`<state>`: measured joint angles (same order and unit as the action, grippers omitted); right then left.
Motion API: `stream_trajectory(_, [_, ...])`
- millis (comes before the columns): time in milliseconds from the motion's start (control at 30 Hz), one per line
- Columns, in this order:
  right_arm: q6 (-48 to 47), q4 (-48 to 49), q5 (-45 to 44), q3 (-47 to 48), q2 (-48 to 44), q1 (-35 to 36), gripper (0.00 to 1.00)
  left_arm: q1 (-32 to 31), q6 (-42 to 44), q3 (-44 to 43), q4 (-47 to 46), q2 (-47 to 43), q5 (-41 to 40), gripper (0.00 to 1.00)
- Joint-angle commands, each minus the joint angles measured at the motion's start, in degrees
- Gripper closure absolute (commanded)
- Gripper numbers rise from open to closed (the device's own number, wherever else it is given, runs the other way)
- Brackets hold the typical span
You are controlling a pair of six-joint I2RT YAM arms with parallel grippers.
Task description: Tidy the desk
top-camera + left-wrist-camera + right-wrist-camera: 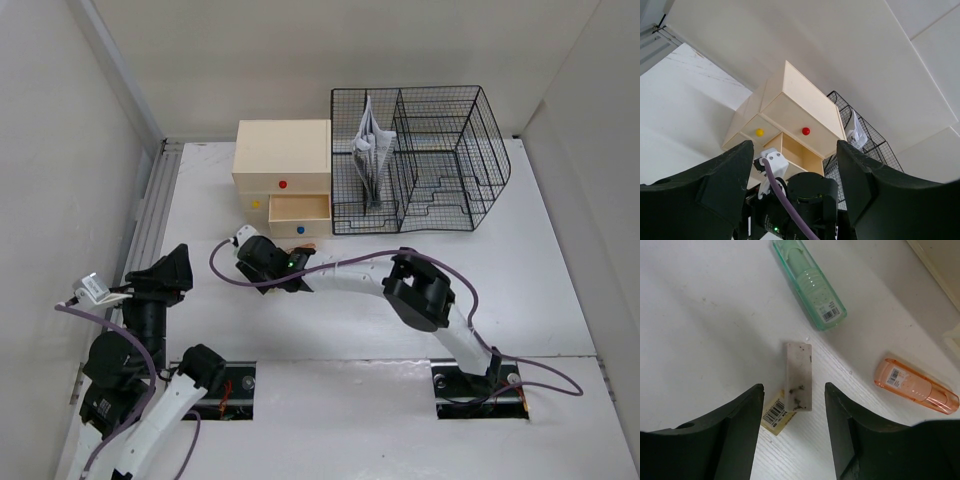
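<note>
White desk (pixel 540 290) lies flat under everything, face up; its long axis I can't call, since the near edge is cut off. Left gripper (pixel 794 147) hangs spread and empty. Right gripper (pixel 794 390), fingers apart, straddles the grubby eraser (pixel 799 376). The risk: closing could catch the barcode label (pixel 774 415) and twist the eraser loose.

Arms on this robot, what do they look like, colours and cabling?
Both the left arm and the right arm have white tubular links joined by bulky black joint housings. A purple cable runs along each. The jaws are dark, matte and wedge-shaped. A small green light glows near the right wrist.
</note>
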<state>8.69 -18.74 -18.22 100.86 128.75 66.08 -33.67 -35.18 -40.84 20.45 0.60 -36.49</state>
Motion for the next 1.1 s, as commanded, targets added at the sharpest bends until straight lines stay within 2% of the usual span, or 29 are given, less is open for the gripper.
stream_trajectory(0, [1.95,1.69,-2.61,1.97,-0.25,0.27,0.43,-0.17,0.37,0.23,-1.46,-0.69,-0.51,0.36])
stream_trajectory(533, [3.53,1.69,1.25,-0.22,1.95,-0.25,0.50,-0.17,0.37,0.23,-1.46,-0.69,-0.51,0.34])
stream_trajectory(633, [3.53,1.69,1.25,-0.22,1.95,-0.78,0.64,-0.17,0.37,0.23,-1.46,-0.69,-0.51,0.34])
stream_trajectory(667, [3.53,1.69,1.25,-0.22,1.95,-0.78,0.81,-0.17,0.37,0.23,-1.46,-0.69,-0.51,0.34])
stream_trajectory(700, [3.53,1.69,1.25,-0.22,1.95,-0.78,0.89,-0.17,0.37,0.23,-1.46,-0.69,-0.51,0.34])
stream_trajectory(767, [3.53,1.69,1.25,-0.22,1.33,-0.78,0.99,-0.17,0.37,0.23,-1.46,-0.69,-0.51,0.34])
stream_trajectory(1067, [-2.71,3.27,1.25,-2.86,-8.67,-0.78,1.00,-0.17,0.37,0.23,-1.46,-0.69,-0.51,0.34])
